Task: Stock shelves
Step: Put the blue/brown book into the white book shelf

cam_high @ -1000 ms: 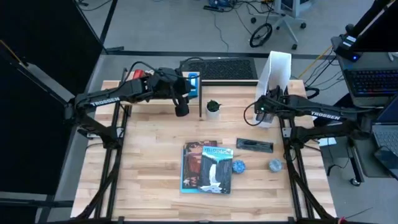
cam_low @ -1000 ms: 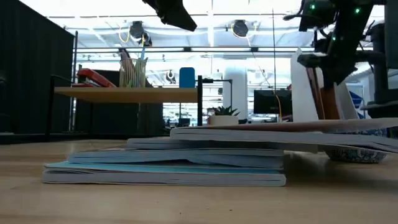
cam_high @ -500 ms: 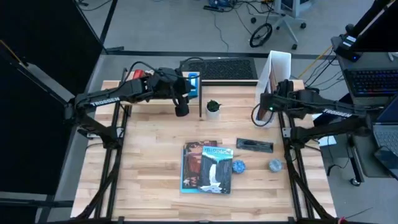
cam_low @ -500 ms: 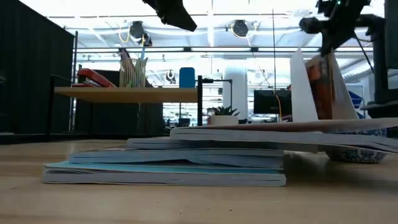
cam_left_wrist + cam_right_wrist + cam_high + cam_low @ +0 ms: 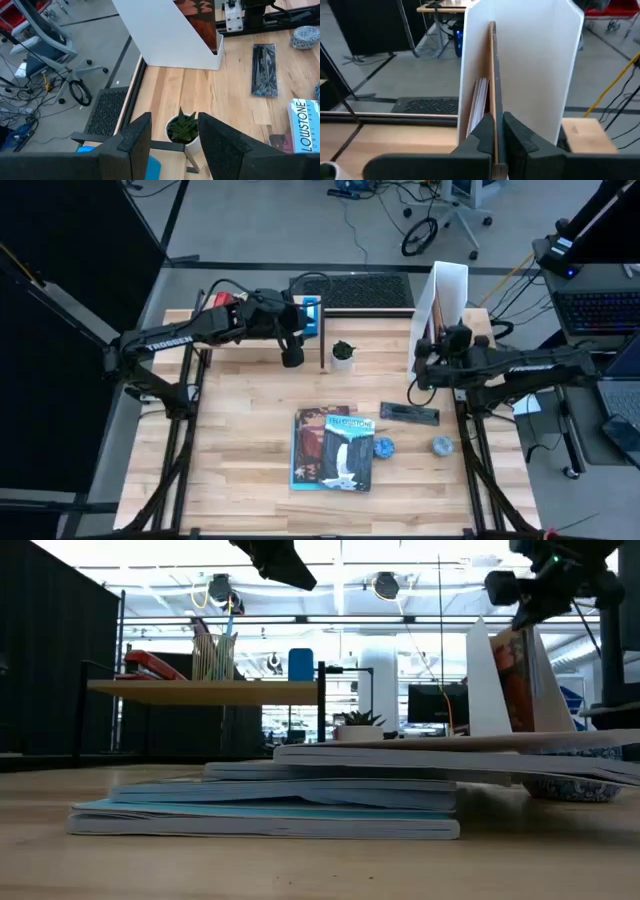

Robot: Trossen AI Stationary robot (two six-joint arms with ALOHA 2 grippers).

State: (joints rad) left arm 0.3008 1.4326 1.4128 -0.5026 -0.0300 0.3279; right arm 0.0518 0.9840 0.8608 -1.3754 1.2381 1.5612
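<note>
While the right pincer (image 5: pixel 494 131) pinches a thin book (image 5: pixel 492 75) in the file holder (image 5: pixel 447 290) at the tabletop's far right edge, seemingly upright: release, withdraw straight. Left pincer (image 5: pixel 170 137) hangs released.

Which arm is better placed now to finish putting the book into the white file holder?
The right. Its hand is shut on the book, already standing inside the white file holder. The left hand hangs open near the small plant, far from it.

The right gripper (image 5: pixel 424 372), pinched on a thin brown book (image 5: pixel 492 80), now sits higher at the white file holder (image 5: pixel 446 292), with the book standing inside it.
</note>
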